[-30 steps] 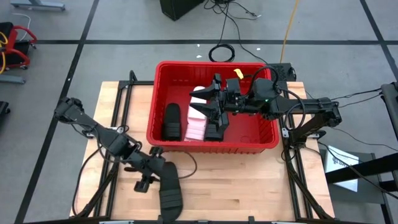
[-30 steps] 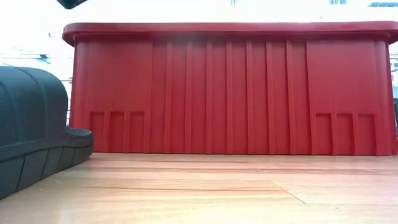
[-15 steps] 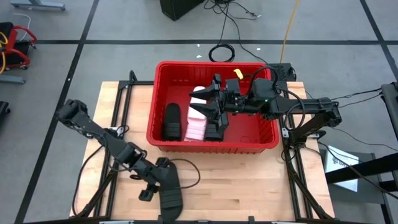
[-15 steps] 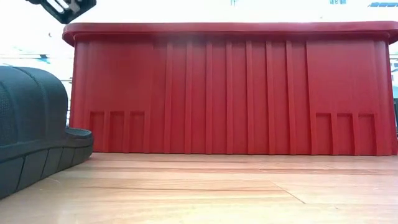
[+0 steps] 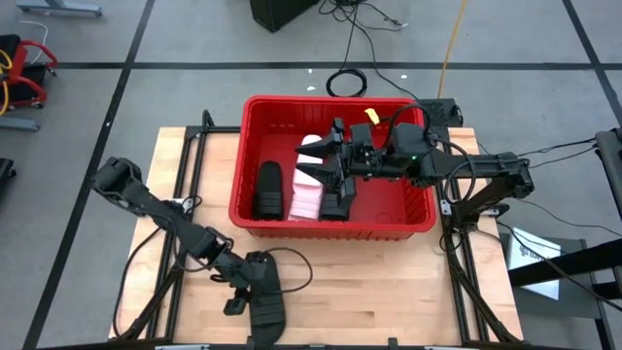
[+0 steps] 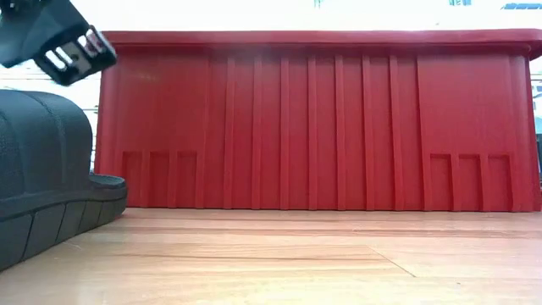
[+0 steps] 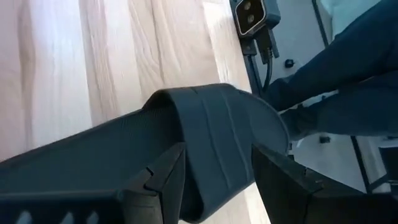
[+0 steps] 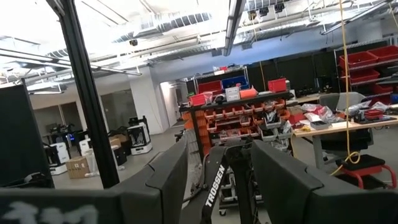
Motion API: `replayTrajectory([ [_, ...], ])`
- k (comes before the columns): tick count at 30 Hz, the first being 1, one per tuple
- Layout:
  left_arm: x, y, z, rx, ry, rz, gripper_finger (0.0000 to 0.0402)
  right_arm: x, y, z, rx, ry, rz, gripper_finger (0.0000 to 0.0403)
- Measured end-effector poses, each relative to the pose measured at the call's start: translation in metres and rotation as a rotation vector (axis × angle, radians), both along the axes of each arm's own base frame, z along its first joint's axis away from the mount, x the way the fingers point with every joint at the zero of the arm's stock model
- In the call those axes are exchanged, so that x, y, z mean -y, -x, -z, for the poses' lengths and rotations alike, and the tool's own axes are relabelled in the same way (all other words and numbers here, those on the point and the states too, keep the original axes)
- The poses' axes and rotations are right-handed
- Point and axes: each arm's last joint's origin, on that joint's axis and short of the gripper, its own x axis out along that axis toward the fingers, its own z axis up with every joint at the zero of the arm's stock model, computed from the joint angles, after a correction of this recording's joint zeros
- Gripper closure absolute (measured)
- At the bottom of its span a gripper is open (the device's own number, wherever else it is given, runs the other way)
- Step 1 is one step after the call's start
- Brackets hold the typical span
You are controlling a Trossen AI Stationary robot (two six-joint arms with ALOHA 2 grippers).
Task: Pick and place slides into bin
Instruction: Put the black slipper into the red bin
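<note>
The black slide (image 5: 266,299) lay alone on the wooden counter (image 5: 389,292), near its front edge and in front of the red bin (image 5: 418,226), with its long axis running roughly from the bin side toward the front edge and only slightly turned. In the left wrist view its wide ribbed strap (image 7: 217,143) stood directly between the two dark fingers, so the left pincer (image 5: 245,282) was right at the slide, spread on both sides of the strap and not pressed on it yet. I judge that the coming move depended on this: the fingers stood across the strap, and the left arm was clearly the nearer one. Inside the bin there were already a black slide (image 5: 268,191) and a pale pink one (image 5: 307,194). The right pincer (image 5: 326,175) hung over the middle of the bin, well apart from the slide on the counter; its fingers were spread and held nothing. The only writing I could read was the word "TROSSEN" (image 8: 215,185) on a dark strut seen between the right fingers. No brand was visible on the slide or the bin.
</note>
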Motion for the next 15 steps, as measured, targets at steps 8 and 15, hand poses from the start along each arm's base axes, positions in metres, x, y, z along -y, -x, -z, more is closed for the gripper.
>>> replayTrajectory([
  [8, -0.002, 0.013, 0.029, -0.015, 0.087, -0.035, 0.0224, 0.0, 0.0, 0.0, -0.005, 0.0, 0.0, 0.0236],
  [15, 0.002, 0.018, 0.037, -0.023, 0.124, -0.045, 0.0225, 0.0, 0.0, 0.0, -0.005, 0.0, 0.0, 0.0236],
])
